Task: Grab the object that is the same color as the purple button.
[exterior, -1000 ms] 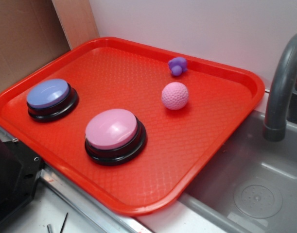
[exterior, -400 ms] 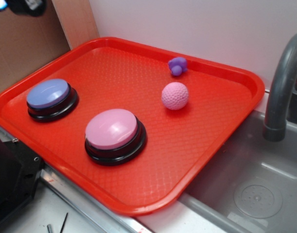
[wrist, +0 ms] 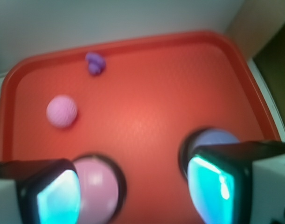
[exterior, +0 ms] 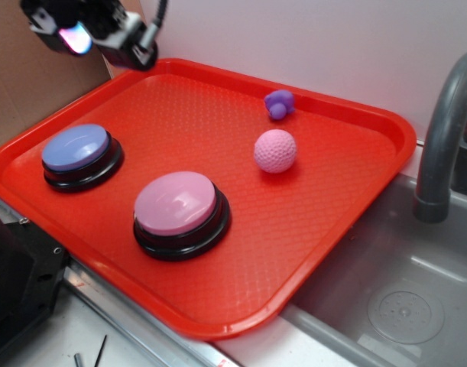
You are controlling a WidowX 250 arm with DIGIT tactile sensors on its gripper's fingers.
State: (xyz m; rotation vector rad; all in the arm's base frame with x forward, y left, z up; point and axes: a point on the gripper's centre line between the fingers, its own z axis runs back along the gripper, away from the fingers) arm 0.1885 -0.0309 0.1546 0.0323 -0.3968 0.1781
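Note:
The small purple lumpy toy [exterior: 279, 102] lies near the far rim of the red tray [exterior: 348, 229]; it also shows in the wrist view [wrist: 95, 63] at the upper left. The purple dome button [exterior: 75, 147] on its black base sits at the tray's left; in the wrist view [wrist: 217, 137] the right finger partly hides it. My gripper [exterior: 92, 34] hangs high above the tray's far left corner, far from the toy. In the wrist view my gripper [wrist: 139, 189] is open and empty, its two fingertips [wrist: 58, 196] wide apart.
A pink dimpled ball [exterior: 275, 151] lies just in front of the toy. A larger pink dome button [exterior: 176, 202] sits near the tray's front. A grey sink [exterior: 401, 298] with a faucet [exterior: 443, 130] is at the right. Cardboard [exterior: 34, 69] stands behind the left.
My gripper has come into the exterior view at the top left, moving right and down over the tray's far left corner. The objects on the tray have not moved.

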